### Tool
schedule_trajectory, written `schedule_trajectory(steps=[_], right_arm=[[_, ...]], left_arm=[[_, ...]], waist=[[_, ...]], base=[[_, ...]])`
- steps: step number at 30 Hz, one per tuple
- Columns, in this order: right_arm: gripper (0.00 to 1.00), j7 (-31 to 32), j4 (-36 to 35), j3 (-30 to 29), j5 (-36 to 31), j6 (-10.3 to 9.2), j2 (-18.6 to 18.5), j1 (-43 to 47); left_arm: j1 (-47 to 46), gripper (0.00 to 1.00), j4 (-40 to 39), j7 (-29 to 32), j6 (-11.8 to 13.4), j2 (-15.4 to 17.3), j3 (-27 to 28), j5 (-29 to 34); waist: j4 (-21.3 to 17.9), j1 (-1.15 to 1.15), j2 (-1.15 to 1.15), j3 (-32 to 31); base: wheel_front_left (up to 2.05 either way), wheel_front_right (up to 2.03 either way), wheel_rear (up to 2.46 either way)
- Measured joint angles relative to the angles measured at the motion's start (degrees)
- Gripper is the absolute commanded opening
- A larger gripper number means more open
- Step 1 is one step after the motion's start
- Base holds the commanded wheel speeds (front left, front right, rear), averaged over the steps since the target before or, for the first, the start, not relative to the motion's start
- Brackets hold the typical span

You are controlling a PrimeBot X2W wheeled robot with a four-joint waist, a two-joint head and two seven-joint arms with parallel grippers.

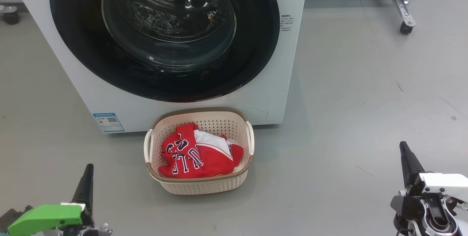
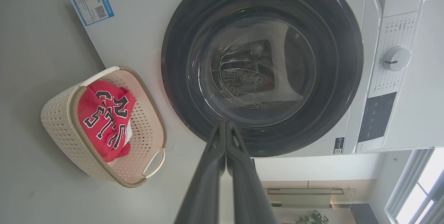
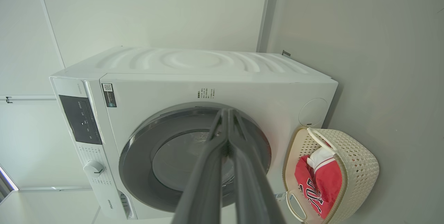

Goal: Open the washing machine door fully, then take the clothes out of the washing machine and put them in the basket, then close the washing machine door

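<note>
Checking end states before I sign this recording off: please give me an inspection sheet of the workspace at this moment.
Surface: grey floor with faint scuff marks.
Job's things: washing machine door shut against the washing machine; clothes, red jerseys, bunched inside the basket, which stands on the floor just in front of the machine.
Clutter: nothing seen.
Grippers: left gripper and right gripper both shut, holding nothing, low at either side, apart from basket and machine.
Cables: nothing seen.
Surroundings: caster of a metal frame at the right rear; dark wheel at the left rear.
</note>
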Motion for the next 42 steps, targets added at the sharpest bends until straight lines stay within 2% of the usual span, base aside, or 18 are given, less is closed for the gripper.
schedule_trajectory(steps=[42], right_arm=[[0.00, 0.24, 0.41, -0.15, 0.00, 0.29, 0.12, -0.04]], left_arm=[[-0.71, 0.00, 0.94, 0.45, -0.43, -0.02, 0.30, 0.01]], waist=[[0.01, 0.00, 0.00, -0.03]], base=[[0.00, 0.00, 0.00]])
